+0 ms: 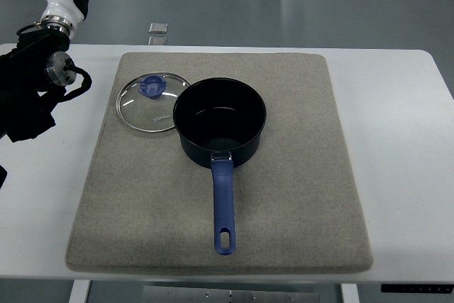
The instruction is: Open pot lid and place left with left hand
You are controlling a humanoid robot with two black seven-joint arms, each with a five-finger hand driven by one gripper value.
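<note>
So the pot (220, 124) sits open on the grey mat (298, 175), blue handle pointing toward the near edge. The glass lid (147, 103) lies flat on the mat just left of the pot, its rim tucked against the pot's side. Left robot hand (32, 97) is off further left of the pot past the table's far edge, holding nothing; can't tell how its fingers are set.

Bare mat (305, 147) right of pot (220, 122) — lid (151, 102) crowding left
</note>
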